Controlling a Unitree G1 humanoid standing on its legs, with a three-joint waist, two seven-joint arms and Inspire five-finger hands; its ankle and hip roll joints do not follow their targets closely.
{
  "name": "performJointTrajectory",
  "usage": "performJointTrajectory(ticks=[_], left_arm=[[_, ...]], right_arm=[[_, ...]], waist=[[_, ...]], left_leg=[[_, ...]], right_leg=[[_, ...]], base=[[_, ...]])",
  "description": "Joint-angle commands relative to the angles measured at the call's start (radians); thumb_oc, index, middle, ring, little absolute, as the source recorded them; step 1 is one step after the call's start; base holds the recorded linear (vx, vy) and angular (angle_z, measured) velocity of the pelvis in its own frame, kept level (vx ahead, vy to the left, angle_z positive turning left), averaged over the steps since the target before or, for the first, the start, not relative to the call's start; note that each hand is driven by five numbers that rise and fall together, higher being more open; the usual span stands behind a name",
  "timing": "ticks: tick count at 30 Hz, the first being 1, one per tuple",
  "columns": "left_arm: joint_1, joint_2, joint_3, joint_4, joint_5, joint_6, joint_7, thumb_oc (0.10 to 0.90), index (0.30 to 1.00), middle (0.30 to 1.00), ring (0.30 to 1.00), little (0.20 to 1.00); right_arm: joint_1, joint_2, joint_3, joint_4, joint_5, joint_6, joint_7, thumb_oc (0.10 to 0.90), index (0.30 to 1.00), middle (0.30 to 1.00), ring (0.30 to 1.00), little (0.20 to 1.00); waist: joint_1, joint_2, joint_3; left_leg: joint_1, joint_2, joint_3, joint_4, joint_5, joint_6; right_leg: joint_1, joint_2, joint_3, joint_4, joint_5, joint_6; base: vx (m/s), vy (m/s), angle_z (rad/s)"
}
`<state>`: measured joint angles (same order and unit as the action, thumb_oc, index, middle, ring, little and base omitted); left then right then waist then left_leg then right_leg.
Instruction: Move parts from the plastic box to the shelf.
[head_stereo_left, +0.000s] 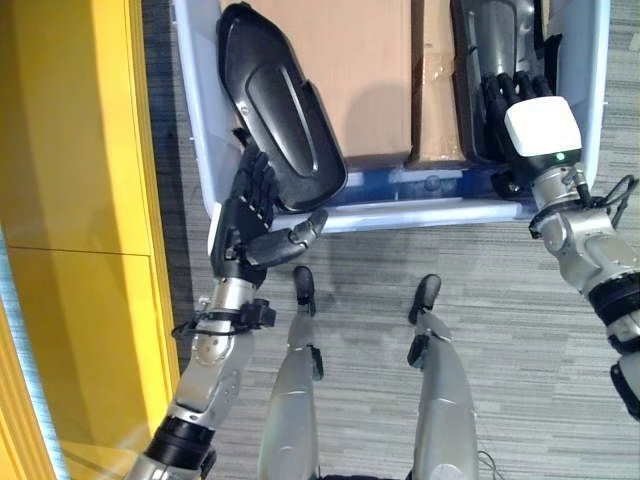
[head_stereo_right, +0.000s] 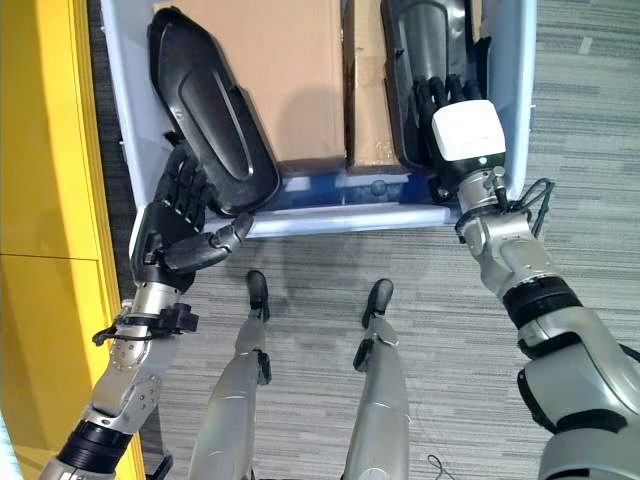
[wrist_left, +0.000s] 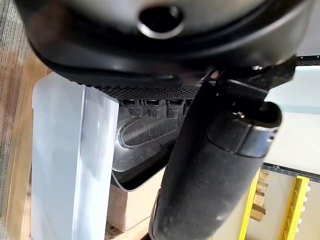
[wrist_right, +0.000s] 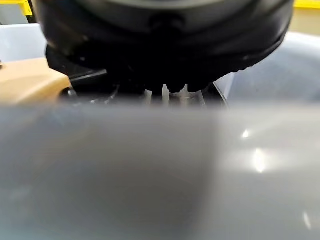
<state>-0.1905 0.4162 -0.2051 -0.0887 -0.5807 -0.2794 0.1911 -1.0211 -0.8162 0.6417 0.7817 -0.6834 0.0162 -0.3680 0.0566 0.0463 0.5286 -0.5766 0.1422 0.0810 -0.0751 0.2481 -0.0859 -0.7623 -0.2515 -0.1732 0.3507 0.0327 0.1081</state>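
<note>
Left eye view: plastic box (head_stereo_left: 200, 130) on the floor, cardboard cartons (head_stereo_left: 345, 70) packed inside, one black moulded part (head_stereo_left: 280, 105) leaning over the near-left corner with its lower end at the rim. Left hand (head_stereo_left: 250, 215) just under that end, fingers (head_stereo_left: 258, 180) straight against the underside, thumb out to the side, nothing clasped. Best to slide up along the part and close thumb and fingers across its edge before lifting (a push from below would only tip it back).

Right eye view: right hand (head_stereo_right: 455, 110) reaching over the near-right rim onto a second black part (head_stereo_right: 420, 50) standing by the wall; fingers in plain view against it, straight, not curled. Yellow shelf (head_stereo_right: 50, 200) along the robot's left, near the left arm.

Left wrist view: part's ribbed underside close past the thumb, box wall beside it.

Right wrist view: box rim across the foreground; worth clearing it before drawing anything out.
</note>
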Motion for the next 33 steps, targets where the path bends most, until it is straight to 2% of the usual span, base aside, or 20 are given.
performJointTrajectory(ticks=[1, 4, 6, 8, 13, 19, 24, 26, 33], left_arm=[[0.006, 0.009, -0.036, -0.033, -0.003, -0.041, 0.012, 0.900, 1.000, 1.000, 1.000, 1.000], [-0.002, 0.006, -0.042, -0.031, -0.003, -0.041, 0.013, 0.900, 1.000, 1.000, 1.000, 1.000], [-0.010, -0.003, -0.053, -0.028, -0.002, -0.041, 0.017, 0.900, 1.000, 1.000, 1.000, 1.000], [-0.017, -0.009, -0.061, -0.023, -0.002, -0.042, 0.017, 0.900, 1.000, 1.000, 1.000, 1.000], [-0.024, -0.018, -0.066, -0.017, 0.000, -0.039, 0.020, 0.900, 1.000, 1.000, 1.000, 1.000], [-0.027, -0.025, -0.068, -0.006, 0.006, -0.034, 0.027, 0.900, 1.000, 1.000, 1.000, 1.000], [-0.027, -0.022, -0.050, 0.000, 0.020, -0.029, 0.046, 0.900, 1.000, 1.000, 1.000, 1.000], [-0.027, -0.021, -0.048, 0.004, 0.023, -0.023, 0.052, 0.900, 1.000, 1.000, 1.000, 1.000], [-0.024, -0.007, -0.048, 0.008, 0.028, -0.009, 0.043, 0.900, 1.000, 1.000, 1.000, 1.000]], right_arm=[[-0.025, 0.018, 0.115, 0.156, -0.033, 0.035, 0.056, 0.900, 1.000, 1.000, 1.000, 1.000], [-0.020, 0.047, 0.116, 0.192, -0.033, 0.039, 0.052, 0.900, 1.000, 1.000, 1.000, 1.000], [0.003, 0.096, 0.103, 0.241, -0.018, 0.044, 0.037, 0.900, 1.000, 1.000, 1.000, 1.000], [0.021, 0.128, 0.095, 0.273, -0.006, 0.045, 0.032, 0.400, 0.300, 0.300, 0.300, 0.300], [0.079, 0.182, 0.070, 0.291, 0.013, 0.044, 0.027, 0.400, 0.300, 0.300, 0.300, 0.300], [0.157, 0.228, 0.022, 0.220, 0.070, 0.031, 0.003, 0.400, 0.300, 0.300, 0.300, 0.300], [0.247, 0.228, -0.050, 0.013, 0.111, 0.020, -0.014, 0.400, 0.300, 0.300, 0.300, 0.300], [0.307, 0.232, -0.096, -0.094, 0.126, 0.013, -0.031, 0.400, 0.300, 0.300, 0.300, 0.300], [0.390, 0.219, -0.175, -0.237, 0.134, -0.001, -0.050, 0.400, 0.300, 0.300, 0.300, 0.300]], waist=[[0.019, 0.032, -0.009], [0.022, 0.037, -0.009], [0.027, 0.048, -0.009], [0.030, 0.053, -0.009], [0.028, 0.058, -0.009], [0.017, 0.048, -0.009], [-0.005, 0.026, -0.009], [-0.016, 0.014, -0.009], [-0.025, -0.005, -0.009]], left_leg=[[0.095, 0.086, 0.013, -0.012, -0.079, -0.091], [0.090, 0.084, 0.013, -0.012, -0.079, -0.089], [0.086, 0.080, 0.013, -0.012, -0.079, -0.087], [0.084, 0.077, 0.012, -0.012, -0.080, -0.086], [0.087, 0.072, 0.013, -0.012, -0.082, -0.083], [0.105, 0.071, 0.015, -0.012, -0.089, -0.080], [0.133, 0.074, 0.018, -0.012, -0.093, -0.081], [0.166, 0.073, 0.016, -0.012, -0.098, -0.081], [0.248, 0.072, 0.007, -0.012, -0.109, -0.083]], right_leg=[[0.047, -0.012, 0.021, -0.145, 0.062, 0.057], [0.039, -0.014, 0.022, -0.141, 0.061, 0.057], [0.035, -0.017, 0.021, -0.138, 0.060, 0.056], [0.033, -0.018, 0.020, -0.137, 0.060, 0.056], [0.037, -0.020, 0.019, -0.140, 0.061, 0.056], [0.051, -0.021, 0.017, -0.142, 0.061, 0.056], [0.082, -0.019, 0.015, -0.146, 0.061, 0.057], [0.129, -0.020, 0.008, -0.158, 0.063, 0.060], [0.250, -0.020, -0.007, -0.195, 0.072, 0.067]], base=[[0.00, 0.000, 0.00], [0.01, 0.004, 0.02], [0.00, 0.000, 0.00], [0.00, 0.009, 0.02], [0.00, 0.006, 0.02], [0.00, 0.000, 0.00], [0.00, 0.000, 0.00], [-0.02, 0.010, 0.04], [-0.02, 0.004, 0.06]])
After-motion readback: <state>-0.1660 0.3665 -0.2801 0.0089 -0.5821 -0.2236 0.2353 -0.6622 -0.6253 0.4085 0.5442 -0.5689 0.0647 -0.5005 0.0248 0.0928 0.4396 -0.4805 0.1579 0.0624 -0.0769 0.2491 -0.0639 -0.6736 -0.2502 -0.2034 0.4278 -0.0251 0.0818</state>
